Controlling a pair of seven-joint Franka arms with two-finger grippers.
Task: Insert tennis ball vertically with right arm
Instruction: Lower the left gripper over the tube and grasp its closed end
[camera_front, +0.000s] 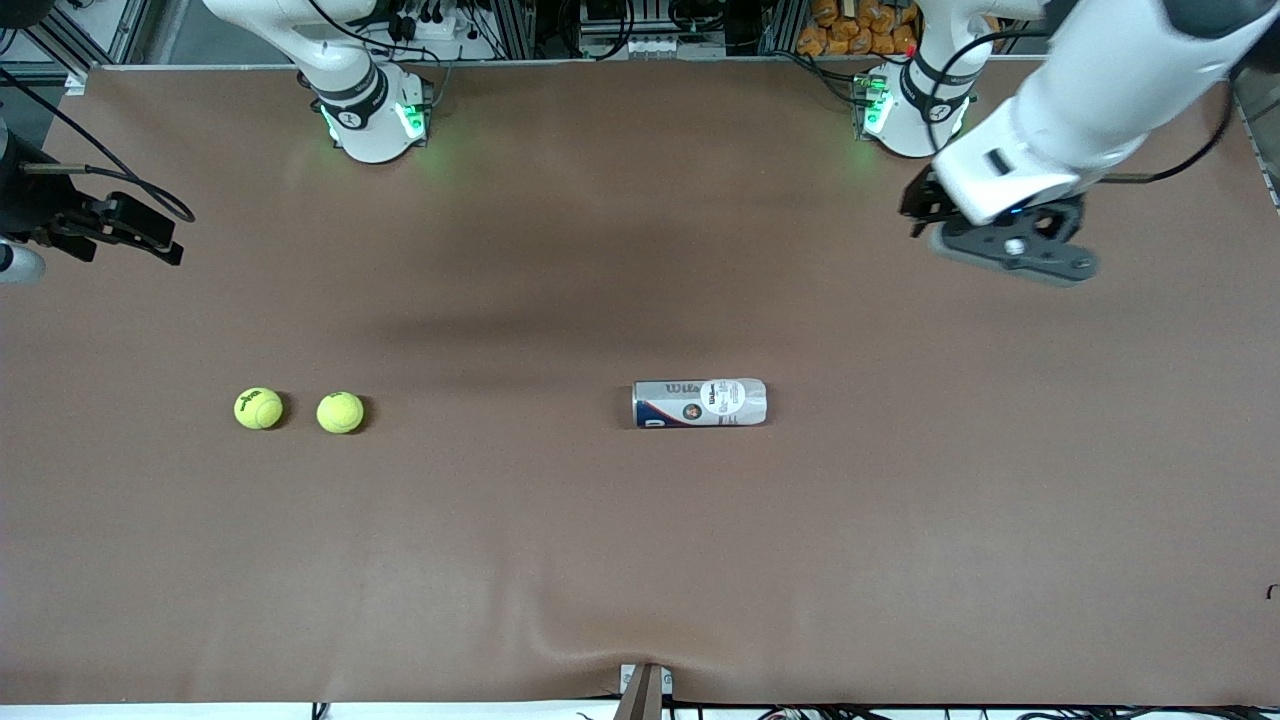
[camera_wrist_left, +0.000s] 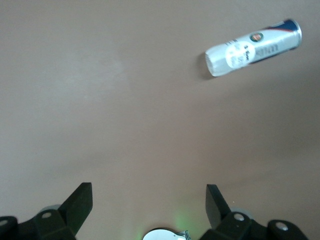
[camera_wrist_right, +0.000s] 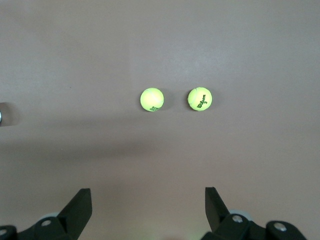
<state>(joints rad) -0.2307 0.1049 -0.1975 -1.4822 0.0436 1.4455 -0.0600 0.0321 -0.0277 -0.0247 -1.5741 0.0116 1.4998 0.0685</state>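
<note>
2 balls (camera_front: 259, 408) (camera_front: 340, 412) are parked side by side toward the right arm's end, well apart from the spread-open right gripper (camera_wrist_right: 145, 210); can (camera_front: 699, 403) lies mid-table. Left gripper (camera_wrist_left: 147, 207) is spread too, nothing held.

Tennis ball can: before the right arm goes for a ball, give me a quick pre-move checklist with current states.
1. Tennis ball can upright for vertical insertion: not ok, it lies on its side.
2. Can mouth open: cannot tell.
3. Two tennis balls free on the table, apart: ok.
4. Right gripper open, empty, above the balls: ok.
5. Left gripper open, empty, toward the left arm's end: ok.
</note>
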